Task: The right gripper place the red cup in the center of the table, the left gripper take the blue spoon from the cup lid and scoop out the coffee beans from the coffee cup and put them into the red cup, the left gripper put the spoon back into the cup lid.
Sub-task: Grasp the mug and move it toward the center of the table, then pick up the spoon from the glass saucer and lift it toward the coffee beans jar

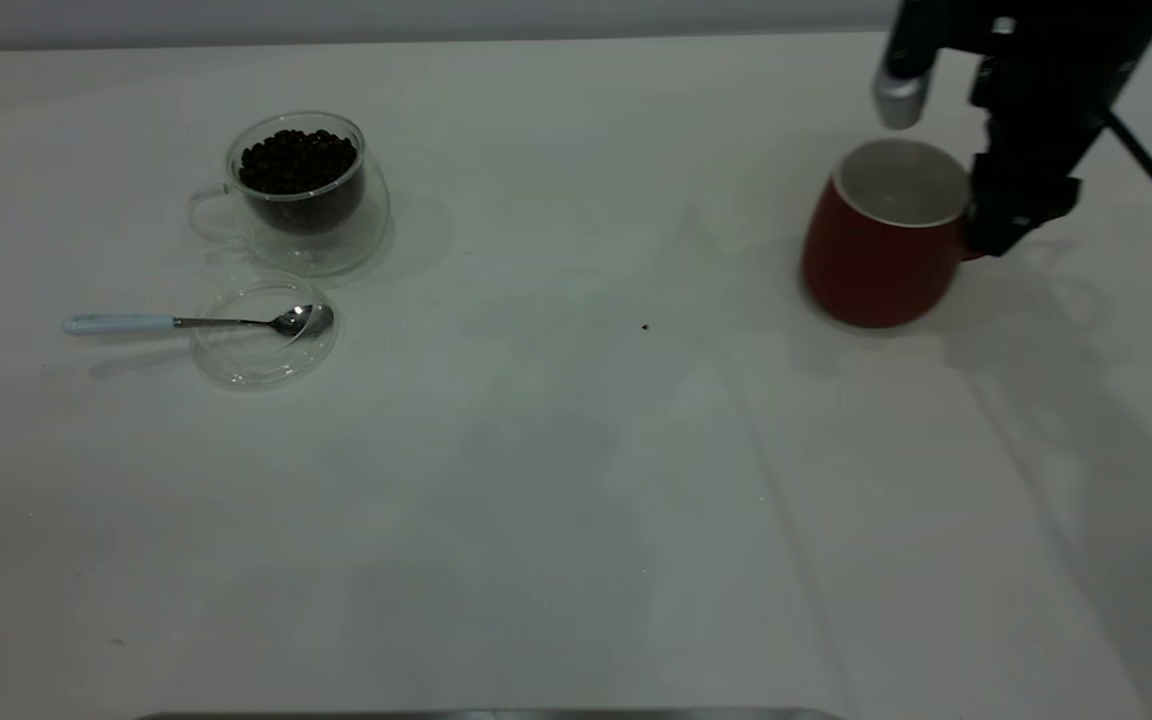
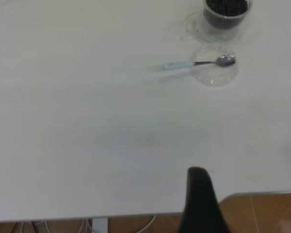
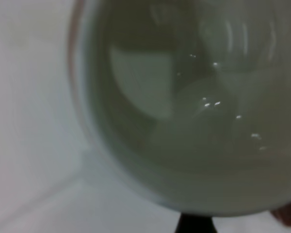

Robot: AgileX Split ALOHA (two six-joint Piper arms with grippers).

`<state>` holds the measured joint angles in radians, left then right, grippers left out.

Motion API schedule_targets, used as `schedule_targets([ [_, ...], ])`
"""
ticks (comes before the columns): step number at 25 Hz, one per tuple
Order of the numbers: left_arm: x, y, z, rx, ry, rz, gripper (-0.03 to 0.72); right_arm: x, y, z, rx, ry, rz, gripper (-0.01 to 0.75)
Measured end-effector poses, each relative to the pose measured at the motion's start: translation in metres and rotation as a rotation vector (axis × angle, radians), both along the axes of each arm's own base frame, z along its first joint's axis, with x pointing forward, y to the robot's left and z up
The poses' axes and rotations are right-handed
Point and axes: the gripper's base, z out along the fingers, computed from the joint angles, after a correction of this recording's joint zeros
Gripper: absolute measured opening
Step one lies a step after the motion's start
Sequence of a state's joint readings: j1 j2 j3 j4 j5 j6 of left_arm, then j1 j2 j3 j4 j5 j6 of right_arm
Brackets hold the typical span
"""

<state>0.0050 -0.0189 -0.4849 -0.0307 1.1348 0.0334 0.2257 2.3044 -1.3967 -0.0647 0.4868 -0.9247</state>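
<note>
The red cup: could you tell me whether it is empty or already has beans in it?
Empty: the red cup shows only a bare white interior in the exterior and right wrist views.

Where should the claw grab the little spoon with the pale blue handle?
Best guess: by the pale blue handle of the small metal spoon, coming down from above. The handle sticks out past the round clear glass lid over bare white table, while the shiny bowl rests on the lid's rim, close to the clear glass cup of dark coffee beans.

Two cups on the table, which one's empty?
The red cup, beside the right gripper: its white inside is bare. The clear glass coffee cup holds dark coffee beans.
</note>
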Motion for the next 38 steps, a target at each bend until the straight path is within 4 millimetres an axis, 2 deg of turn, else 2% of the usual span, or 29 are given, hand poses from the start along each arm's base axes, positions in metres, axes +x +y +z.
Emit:
schedule_targets([
  [14, 0.0, 0.0, 0.0, 0.0, 0.0, 0.0, 0.57, -0.03, 0.099, 0.001, 0.086, -0.029, 0.149, 0.587],
  [20, 0.0, 0.0, 0.0, 0.002, 0.0, 0.001, 0.57, -0.031, 0.138, 0.014, 0.17, -0.078, 0.162, 0.587],
  [24, 0.0, 0.0, 0.0, 0.002, 0.0, 0.001, 0.57, -0.029, 0.151, 0.022, 0.218, -0.102, 0.148, 0.587],
  [28, 0.0, 0.0, 0.0, 0.002, 0.0, 0.001, 0.57, -0.03, 0.15, 0.029, 0.235, -0.079, 0.098, 0.587],
  [30, 0.0, 0.0, 0.0, 0.002, 0.0, 0.001, 0.57, -0.031, 0.148, 0.048, 0.25, -0.069, 0.059, 0.587],
  [32, 0.0, 0.0, 0.0, 0.002, 0.0, 0.001, 0.57, -0.034, 0.142, 0.075, 0.27, -0.057, 0.005, 0.587],
  [35, 0.0, 0.0, 0.0, 0.002, 0.0, 0.001, 0.57, -0.041, 0.123, 0.132, 0.306, -0.034, -0.115, 0.587],
  [38, 0.0, 0.0, 0.0, 0.002, 0.0, 0.001, 0.57, -0.061, 0.096, 0.188, 0.315, 0.023, -0.256, 0.587],
])
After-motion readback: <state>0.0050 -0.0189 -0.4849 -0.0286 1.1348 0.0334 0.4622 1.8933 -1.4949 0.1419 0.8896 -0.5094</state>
